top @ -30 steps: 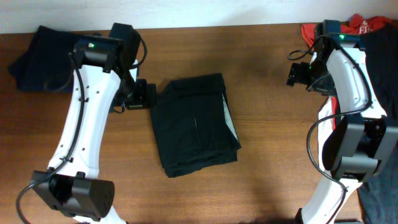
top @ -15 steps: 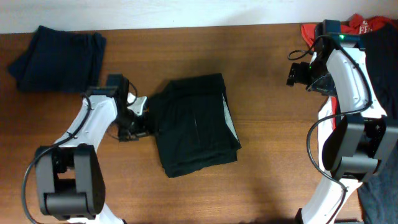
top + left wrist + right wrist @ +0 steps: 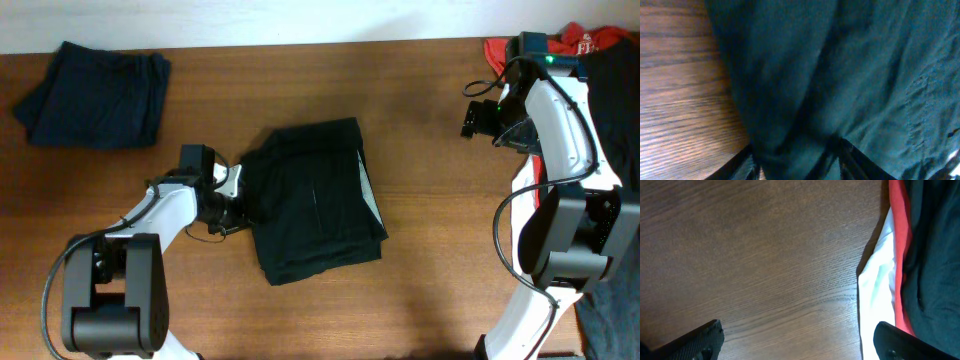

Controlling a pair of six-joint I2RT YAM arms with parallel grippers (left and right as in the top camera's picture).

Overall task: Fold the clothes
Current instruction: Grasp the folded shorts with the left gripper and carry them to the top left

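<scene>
At the near right corner of the bench (image 3: 430,300), shows dark cloth (image 3: 620,320) beside the arm base, apparently unfolded. At mid-bench, shows the black garment (image 3: 315,200) as a rough folded rectangle, with a pale grey-white lining (image 3: 372,200) exposed along its right edge. Places the left gripper (image 3: 232,197) low against that garment's left edge. From the left wrist, shows its fingers (image 3: 746,165) half open and closing, with black cloth bunched between them but not pinched. Suggests a final fold or a tidying move on this piece.

Farther back on the right, shows the right gripper (image 3: 478,118) over bare wood, jaws wide and empty, just beside a heap made up of a red garment (image 3: 590,42), a white garment (image 3: 875,295) and a black heap (image 3: 620,120). At the far left corner, shows a navy garment (image 3: 95,92) folded and set aside, judged done. Leaves the right-hand heap as the work remaining.

Bears white print on the red garment, too small to read. Shows no other label or brand.
</scene>
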